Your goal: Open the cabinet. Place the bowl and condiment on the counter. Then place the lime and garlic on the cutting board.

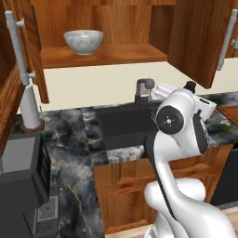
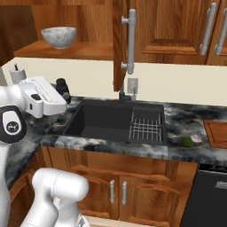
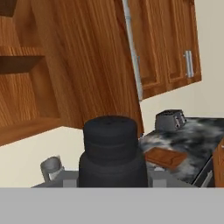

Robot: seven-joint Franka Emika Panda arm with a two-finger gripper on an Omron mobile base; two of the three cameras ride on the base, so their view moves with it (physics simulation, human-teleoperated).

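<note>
Gripping the condiment (image 3: 113,151), the end effector (image 2: 65,95) pinches the small black bottle between its fingers, up in the air in front of the sink (image 2: 116,122). Farther off, the lime (image 2: 188,142) and garlic (image 2: 196,138) lie beside the cutting board (image 2: 217,133). Beyond, the cabinet (image 1: 195,37) stands open, the bowl (image 1: 83,41) on its shelf.

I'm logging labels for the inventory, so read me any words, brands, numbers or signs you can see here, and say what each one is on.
There is no readable text.
The black condiment bottle held in the gripper shows no label.
The bowl, the cabinet doors and the toaster carry no writing.
</note>
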